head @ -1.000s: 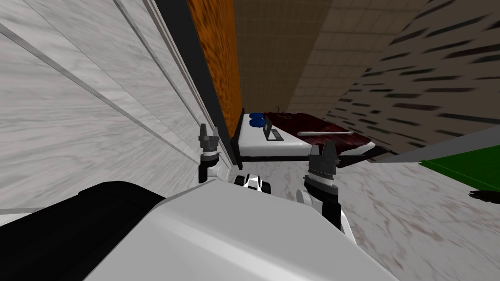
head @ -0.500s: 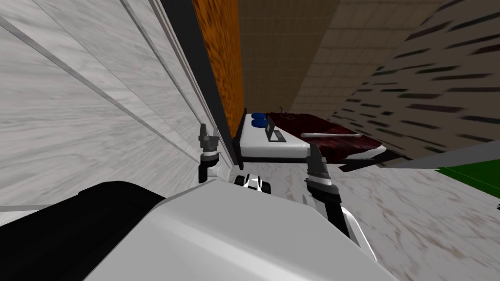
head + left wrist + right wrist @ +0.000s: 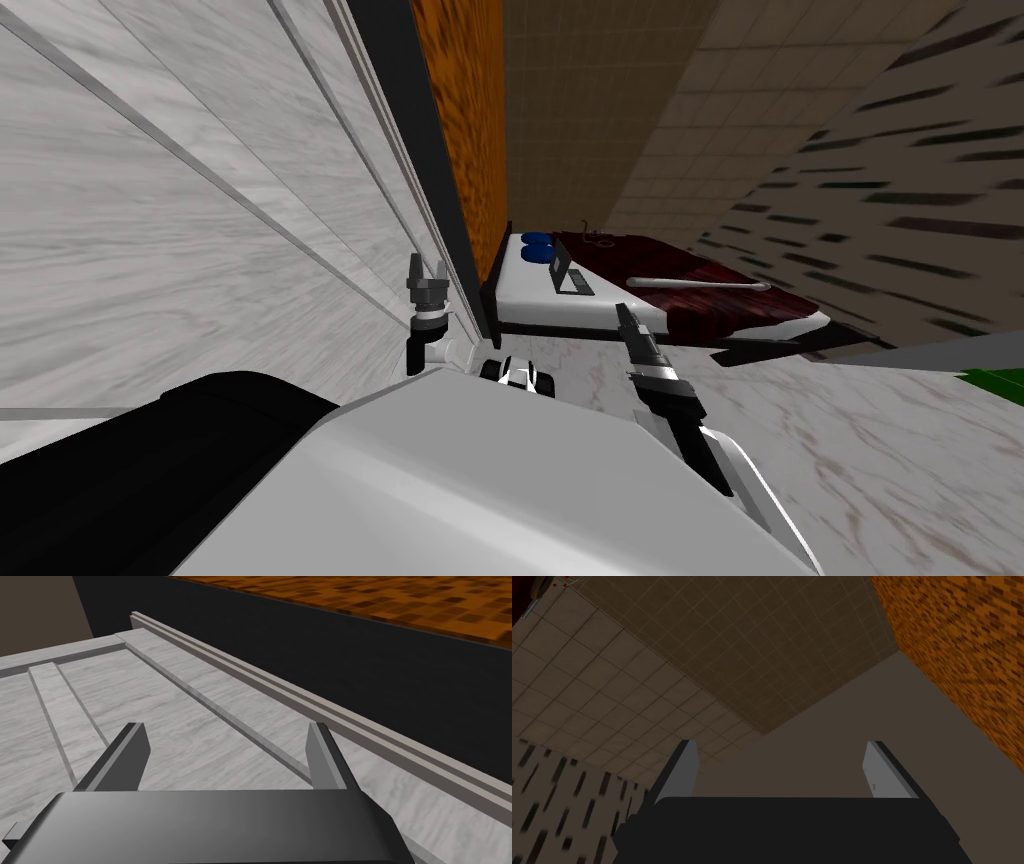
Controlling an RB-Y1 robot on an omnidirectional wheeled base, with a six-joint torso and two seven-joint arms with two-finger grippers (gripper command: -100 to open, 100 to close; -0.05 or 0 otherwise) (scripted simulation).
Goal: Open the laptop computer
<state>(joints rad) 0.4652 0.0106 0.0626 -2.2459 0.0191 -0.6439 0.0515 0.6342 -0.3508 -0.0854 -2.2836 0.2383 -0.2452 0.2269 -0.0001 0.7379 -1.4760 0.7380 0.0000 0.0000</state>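
- The laptop sits on the white top of a bed, well ahead of both grippers and touched by neither.
- Its dark lid stands raised from the base, and the base lies flat on the bed.
- Two blue cushions lie just beyond the laptop, at the bed's far end.
- A dark red blanket covers the bed's right part, beside the laptop.
- A long white rod lies across the blanket.
- The left gripper is held up in front of the chest, close to a grey veined panelled wall.
- Its fingers stand wide apart with nothing between them. They point along the panels towards a black strip and an orange wall.
- The right gripper is raised over the marbled floor, near the foot of the bed, and shows edge-on in the head view.
- Its fingers are also spread wide and hold nothing.
- The bed stands against the orange wall, past the end of the panelled wall.
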